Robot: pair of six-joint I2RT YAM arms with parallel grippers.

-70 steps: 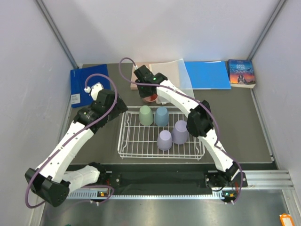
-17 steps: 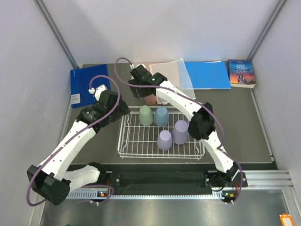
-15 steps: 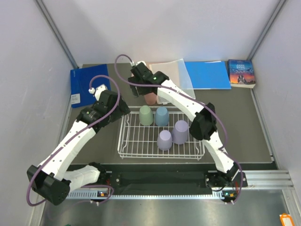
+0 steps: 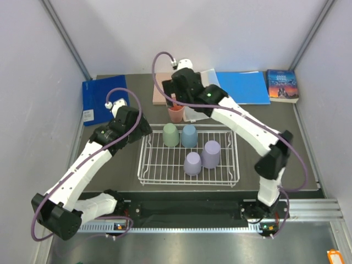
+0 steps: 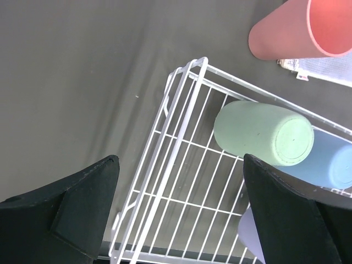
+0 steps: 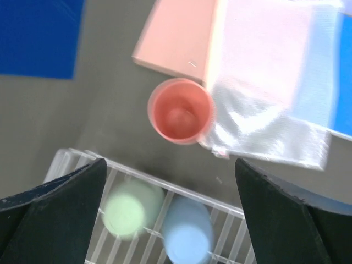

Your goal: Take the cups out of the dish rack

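The white wire dish rack (image 4: 231,175) holds a pale green cup (image 4: 171,135), a light blue cup (image 4: 189,136) and two lavender cups (image 4: 210,153) (image 4: 192,163), all upside down. A salmon pink cup (image 4: 175,114) stands upright on the table just behind the rack. My right gripper (image 4: 175,99) hangs open above it, and the right wrist view shows the salmon cup (image 6: 181,110) apart from the fingers. My left gripper (image 4: 140,129) is open over the rack's far left corner (image 5: 190,69), near the green cup (image 5: 264,135), holding nothing.
Flat things lie along the back of the table: a dark blue folder (image 4: 98,99) at left, a pink folder (image 4: 164,89), a clear sleeve (image 4: 201,88), a light blue folder (image 4: 242,87) and a book (image 4: 282,85). White walls close in both sides.
My right gripper has opened, let go of the salmon cup and risen away toward the back. The cup stays upright on the table. The left arm has barely moved.
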